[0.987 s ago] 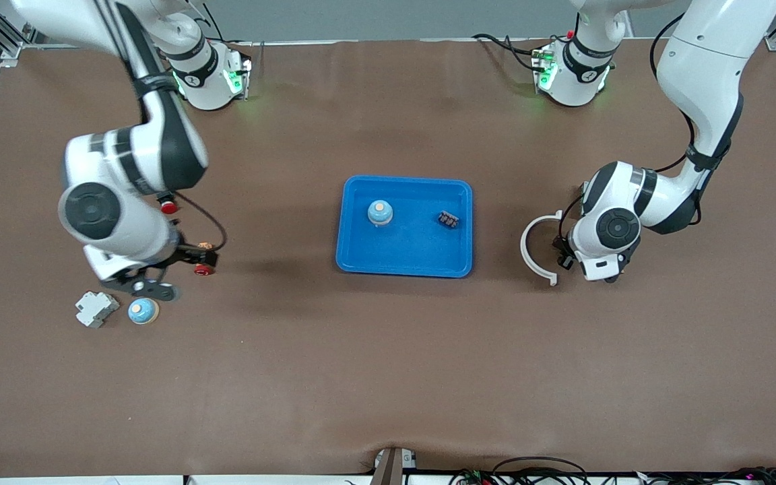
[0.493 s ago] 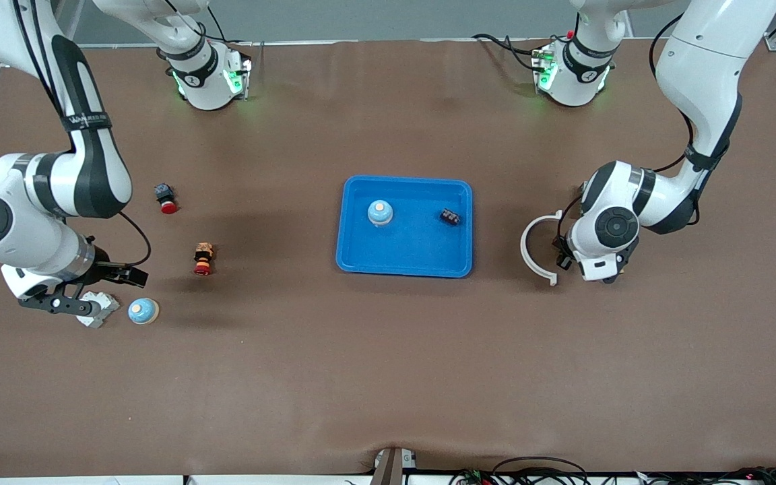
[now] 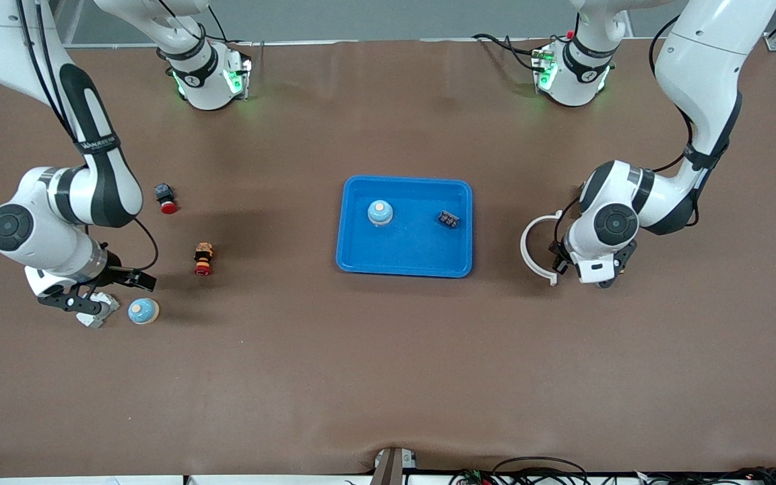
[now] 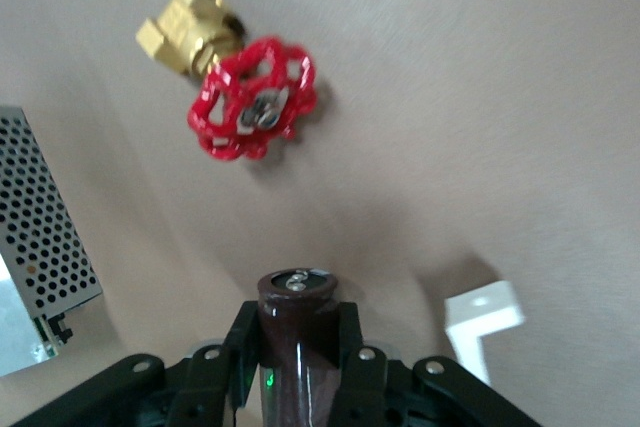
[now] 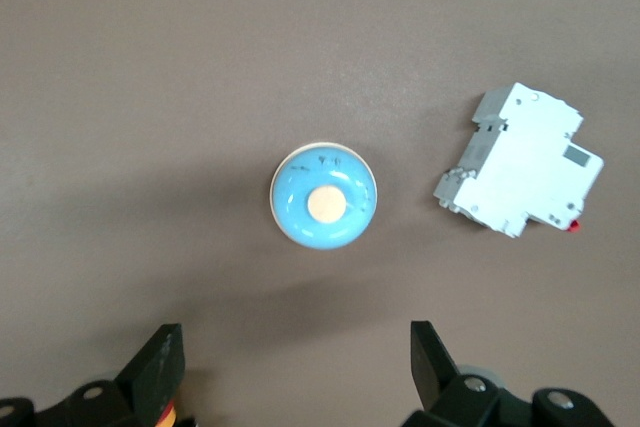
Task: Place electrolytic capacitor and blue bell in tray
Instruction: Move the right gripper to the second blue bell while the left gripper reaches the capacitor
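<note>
Toward the left arm's end of the table, the left gripper [image 4: 298,367] clamps a dark electrolytic capacitor [image 4: 297,332], well apart from the tray [image 3: 404,264]. Over the blue bell [image 5: 324,197] at the right arm's end, the right gripper [image 5: 290,372] hangs wide open and empty. Risk: the smooth capacitor could slip in transit, or the descent could graze the circuit breaker [image 5: 520,174] beside the bell

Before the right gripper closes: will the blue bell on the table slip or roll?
Probably slippery: the blue bell is a smooth dome, so the open right gripper may squeeze it out unless it bites low. Unlikely to roll; it sits flat on its base. Looks rigid, likely light.
</note>
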`<state>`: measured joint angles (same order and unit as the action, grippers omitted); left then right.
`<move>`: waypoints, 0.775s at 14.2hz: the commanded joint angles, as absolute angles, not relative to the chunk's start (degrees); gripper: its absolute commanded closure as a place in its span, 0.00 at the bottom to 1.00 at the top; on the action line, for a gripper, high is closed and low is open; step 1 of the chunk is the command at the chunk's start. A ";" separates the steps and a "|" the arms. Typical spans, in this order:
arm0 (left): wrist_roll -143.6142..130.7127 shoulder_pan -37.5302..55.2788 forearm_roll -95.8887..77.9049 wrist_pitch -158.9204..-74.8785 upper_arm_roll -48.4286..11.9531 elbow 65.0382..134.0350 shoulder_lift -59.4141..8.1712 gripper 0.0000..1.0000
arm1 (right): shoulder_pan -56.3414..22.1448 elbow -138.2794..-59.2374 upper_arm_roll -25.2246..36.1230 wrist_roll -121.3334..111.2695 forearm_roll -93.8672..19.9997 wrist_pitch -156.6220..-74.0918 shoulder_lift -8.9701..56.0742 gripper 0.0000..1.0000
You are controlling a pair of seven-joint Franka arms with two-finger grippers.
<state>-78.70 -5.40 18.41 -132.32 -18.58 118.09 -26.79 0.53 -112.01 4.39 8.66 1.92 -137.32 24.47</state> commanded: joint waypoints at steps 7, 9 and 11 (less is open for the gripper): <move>-76.02 -6.06 15.22 -114.11 -22.49 105.75 -23.91 1.00 | 3.34 -107.41 3.25 5.98 1.05 -141.32 31.28 0.00; -76.37 -5.80 12.40 -109.97 -23.64 102.67 -23.91 1.00 | 4.04 -106.18 3.25 4.84 0.97 -142.99 33.39 0.00; -77.16 -5.54 9.60 -108.46 -25.74 100.73 -23.99 1.00 | 4.22 -105.21 3.25 4.83 0.97 -143.26 34.62 0.00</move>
<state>-76.79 -5.46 12.18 -111.09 -23.93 103.01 -24.18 2.74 -107.77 4.38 6.17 1.70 -142.95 32.32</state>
